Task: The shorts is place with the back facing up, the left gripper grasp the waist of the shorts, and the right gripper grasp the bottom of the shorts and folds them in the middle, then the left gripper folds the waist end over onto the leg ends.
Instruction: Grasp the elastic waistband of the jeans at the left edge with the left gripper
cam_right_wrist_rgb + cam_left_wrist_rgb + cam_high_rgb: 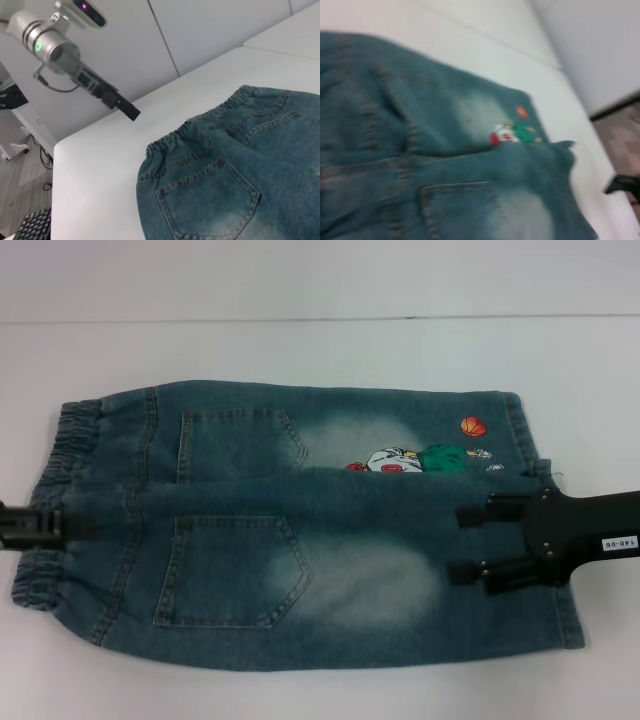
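The blue-green denim shorts lie flat on the white table, back pockets up. The ruffled waist is at the left and the leg ends at the right, near the orange basketball embroidery. My left gripper reaches in from the left edge over the waist; in the right wrist view the left gripper hangs above the table, apart from the waist. The labelled right gripper hovers open over the near leg's bottom, nothing between its fingers. The left wrist view shows the shorts and the cartoon.
White table stretches bare behind and in front of the shorts. A table seam runs along the back. Off the table's edge, the right wrist view shows a floor with a keyboard.
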### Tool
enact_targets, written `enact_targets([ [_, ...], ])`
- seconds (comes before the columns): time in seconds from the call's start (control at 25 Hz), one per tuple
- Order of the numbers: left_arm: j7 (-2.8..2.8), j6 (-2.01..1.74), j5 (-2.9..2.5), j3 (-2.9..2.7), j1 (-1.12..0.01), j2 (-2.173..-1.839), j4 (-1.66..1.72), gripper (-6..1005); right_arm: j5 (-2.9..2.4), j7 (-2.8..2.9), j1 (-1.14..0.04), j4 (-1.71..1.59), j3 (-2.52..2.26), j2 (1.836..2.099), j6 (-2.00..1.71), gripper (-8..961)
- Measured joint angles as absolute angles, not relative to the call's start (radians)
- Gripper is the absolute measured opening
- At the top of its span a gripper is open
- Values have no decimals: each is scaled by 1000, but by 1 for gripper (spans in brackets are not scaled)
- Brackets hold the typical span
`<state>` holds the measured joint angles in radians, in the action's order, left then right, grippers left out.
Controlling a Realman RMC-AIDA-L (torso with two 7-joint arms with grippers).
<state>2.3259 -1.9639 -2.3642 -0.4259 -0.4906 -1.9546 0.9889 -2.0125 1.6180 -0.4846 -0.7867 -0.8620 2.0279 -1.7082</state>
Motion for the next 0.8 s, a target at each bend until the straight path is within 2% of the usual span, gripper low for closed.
enact_targets([
  [0.44,2555,-1825,-2672,-436,-619,-1905,896,774,-2060,1613,-514,-789,-865,2035,-1682,945],
  [0.8,2568,-1732,-2814,-456,-637,-1908,864,771,-2066,1596,-529,-790,-865,2043,-1666,945],
])
